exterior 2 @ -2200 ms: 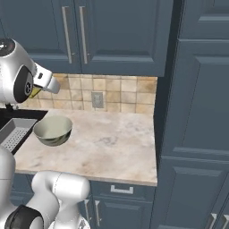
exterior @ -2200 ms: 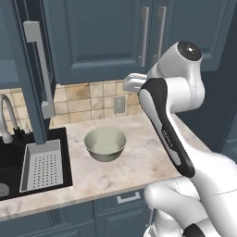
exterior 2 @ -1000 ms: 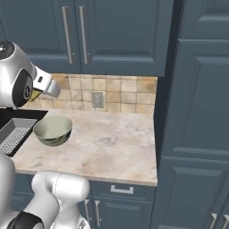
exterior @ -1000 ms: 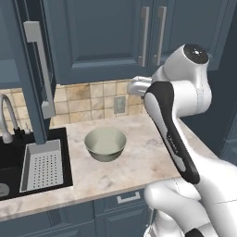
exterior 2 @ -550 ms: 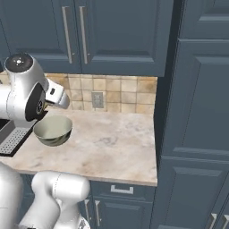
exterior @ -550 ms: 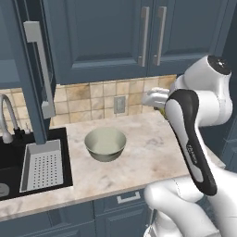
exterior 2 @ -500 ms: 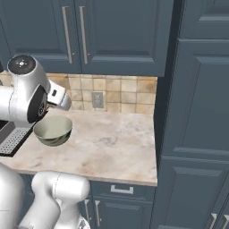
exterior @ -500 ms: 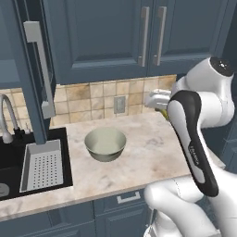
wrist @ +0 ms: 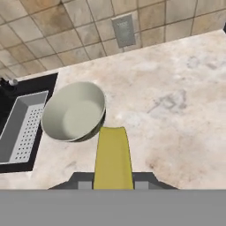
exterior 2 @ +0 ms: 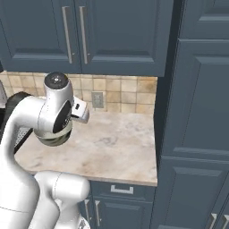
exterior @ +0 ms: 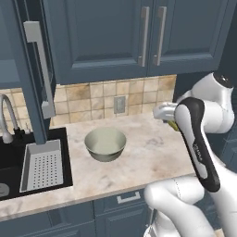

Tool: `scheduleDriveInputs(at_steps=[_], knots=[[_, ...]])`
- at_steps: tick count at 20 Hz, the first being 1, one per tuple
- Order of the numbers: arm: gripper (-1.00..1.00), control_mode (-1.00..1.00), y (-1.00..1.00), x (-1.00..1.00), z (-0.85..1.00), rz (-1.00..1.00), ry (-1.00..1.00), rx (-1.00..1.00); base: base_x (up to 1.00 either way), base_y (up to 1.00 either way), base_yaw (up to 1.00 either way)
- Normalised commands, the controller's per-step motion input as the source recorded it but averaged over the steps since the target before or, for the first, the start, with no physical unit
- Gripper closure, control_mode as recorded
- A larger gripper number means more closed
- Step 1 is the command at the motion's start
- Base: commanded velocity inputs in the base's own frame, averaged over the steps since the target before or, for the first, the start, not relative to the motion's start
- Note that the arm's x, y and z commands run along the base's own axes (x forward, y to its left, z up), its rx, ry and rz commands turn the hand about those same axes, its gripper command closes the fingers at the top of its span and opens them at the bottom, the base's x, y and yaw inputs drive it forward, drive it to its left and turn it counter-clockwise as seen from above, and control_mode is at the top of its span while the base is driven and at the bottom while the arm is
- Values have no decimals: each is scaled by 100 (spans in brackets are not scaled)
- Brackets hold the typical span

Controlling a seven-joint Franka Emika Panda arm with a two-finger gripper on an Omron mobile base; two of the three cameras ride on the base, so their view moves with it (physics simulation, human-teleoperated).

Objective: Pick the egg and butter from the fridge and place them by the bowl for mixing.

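1. The claw (wrist: 113, 184) is clamped on the yellow butter (wrist: 113, 159).
2. It hangs over the table (wrist: 176, 114), right of the bowl (wrist: 73, 112).
3. The bowl sits near the sink tray (exterior: 42, 165).

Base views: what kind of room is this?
A rendered home kitchen, by the look of it: a marble-look counter under dark blue wall cabinets, a tiled backsplash with a wall outlet, and a black sink with a faucet and perforated tray.
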Motion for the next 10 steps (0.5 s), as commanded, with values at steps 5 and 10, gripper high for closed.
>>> scheduleDriveInputs(at_steps=[5, 10], knots=[[100, -100, -14, 69, -52, 0, 7, 0, 0, 0, 0], [100, -100, -4, 68, -60, 0, 13, -1, 0, 0, 0]])
